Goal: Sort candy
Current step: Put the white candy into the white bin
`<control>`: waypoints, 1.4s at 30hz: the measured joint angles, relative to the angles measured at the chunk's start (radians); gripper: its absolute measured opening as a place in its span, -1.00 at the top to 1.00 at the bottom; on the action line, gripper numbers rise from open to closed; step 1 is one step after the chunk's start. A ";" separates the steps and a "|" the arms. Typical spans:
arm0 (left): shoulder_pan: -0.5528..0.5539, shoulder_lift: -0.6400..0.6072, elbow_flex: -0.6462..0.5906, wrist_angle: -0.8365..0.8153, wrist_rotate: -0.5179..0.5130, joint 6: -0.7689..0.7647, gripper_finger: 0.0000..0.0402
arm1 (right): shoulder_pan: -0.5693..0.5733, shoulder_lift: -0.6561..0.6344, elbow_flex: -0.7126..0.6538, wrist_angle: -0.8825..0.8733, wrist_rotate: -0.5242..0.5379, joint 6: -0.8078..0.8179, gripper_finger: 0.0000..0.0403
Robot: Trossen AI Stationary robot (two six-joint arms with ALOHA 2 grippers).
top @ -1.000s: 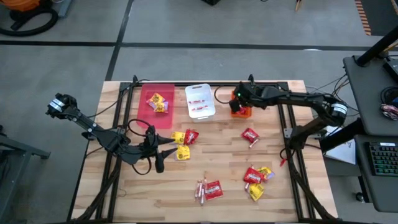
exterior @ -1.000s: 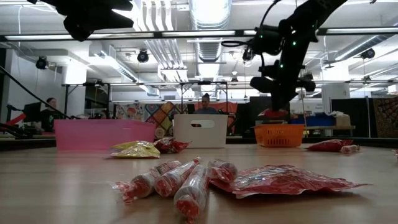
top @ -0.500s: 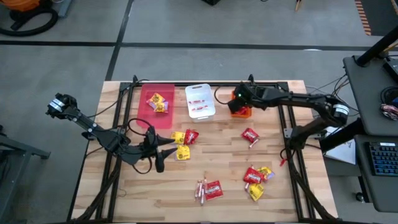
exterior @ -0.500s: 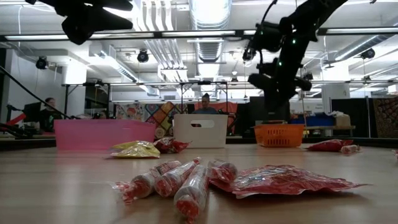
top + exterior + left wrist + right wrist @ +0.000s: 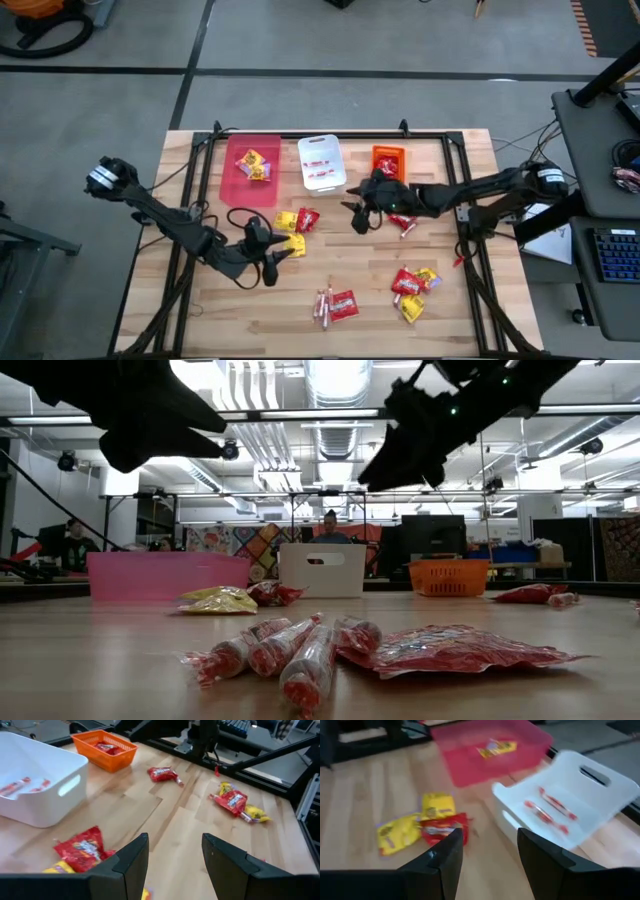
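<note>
I see the wooden table (image 5: 340, 260) with three bins along its far edge: the pink bin (image 5: 252, 172) on the left with a yellow packet inside, the white bin (image 5: 322, 163) in the middle with pinkish-red sticks in it, and the smaller orange bin (image 5: 388, 160) to the right, red packets showing inside in my left wrist view.

My left gripper (image 5: 282, 262) hangs above the table near the yellow and red packets (image 5: 296, 222) in front of the pink and white bins; its fingers (image 5: 132, 862) stand apart and carry nothing. My right gripper (image 5: 357, 213) sits in front of the white and orange bins, off the table, fingers (image 5: 445, 852) spread and empty too (both wrist views show a clear gap).

Loose candy is still scattered: a lone red packet (image 5: 402, 218) just beside the right arm, a red-and-yellow cluster (image 5: 412, 288) toward the near right, and a bundle of sticks (image 5: 324, 303) touching a red packet (image 5: 344, 304) at the near edge, closest to my low camera.
</note>
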 joint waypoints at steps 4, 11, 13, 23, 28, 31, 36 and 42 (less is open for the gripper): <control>0.000 0.042 0.009 0.035 0.008 0.000 0.16 | 0.021 -0.010 0.005 0.011 -0.025 -0.035 0.12; 0.002 0.082 0.031 0.038 0.008 -0.004 0.16 | 0.020 -0.018 0.008 0.019 -0.091 -0.085 0.18; 0.002 0.089 0.041 0.037 0.008 -0.005 0.16 | 0.020 -0.016 0.008 0.033 -0.091 -0.091 0.20; 0.002 0.092 0.064 0.037 0.008 -0.004 0.16 | 0.020 -0.015 0.008 0.054 -0.091 -0.102 0.28; 0.002 0.092 0.063 0.028 0.030 -0.007 0.16 | 0.020 -0.015 0.008 0.047 -0.091 -0.069 0.29; 0.002 0.092 0.063 0.016 0.082 -0.008 0.16 | 0.020 -0.017 0.008 0.040 -0.091 -0.026 0.28; 0.002 0.092 0.062 -0.028 0.113 -0.010 0.16 | 0.021 -0.020 0.009 0.008 -0.102 0.021 0.30; 0.002 0.092 0.062 -0.082 0.114 -0.011 0.16 | 0.021 -0.020 0.009 -0.013 -0.102 0.053 0.28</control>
